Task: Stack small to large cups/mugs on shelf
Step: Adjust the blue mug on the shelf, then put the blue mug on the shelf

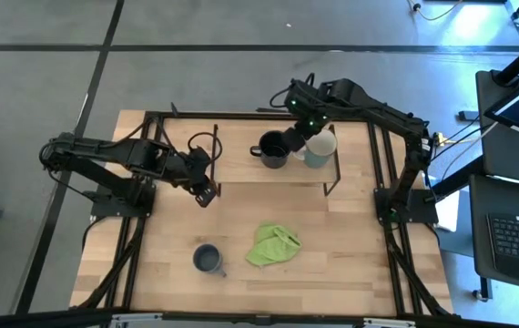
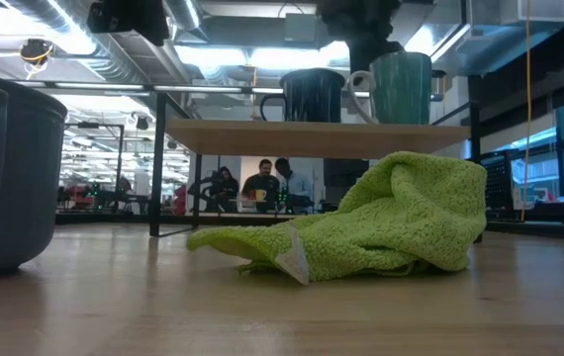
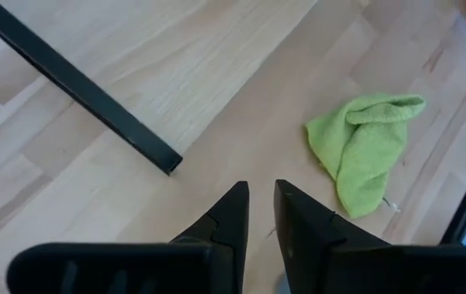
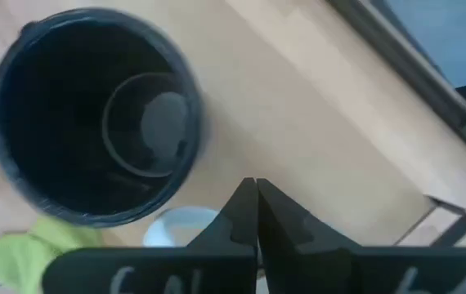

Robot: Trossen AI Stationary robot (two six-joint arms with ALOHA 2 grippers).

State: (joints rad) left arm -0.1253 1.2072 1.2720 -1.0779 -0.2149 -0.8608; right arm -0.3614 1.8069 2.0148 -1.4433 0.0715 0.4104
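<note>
Black mug (image 1: pixel 274 149) and cream mug (image 1: pixel 320 146) on shelf (image 1: pixel 241 159) under shut, empty right gripper (image 1: pixel 298 137); grey-blue mug (image 1: pixel 208 259) unshelved, well off narrowly parted, empty left gripper (image 1: pixel 207 194).

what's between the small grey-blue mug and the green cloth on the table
Nothing: in the high view only bare tabletop separates the small grey-blue mug from the lime-green cloth. They lie apart, side by side in front of the shelf.

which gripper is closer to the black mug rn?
Right. The right gripper is above the shelf, right beside the black mug. The left gripper hangs off the shelf's left end, well away from it.
</note>
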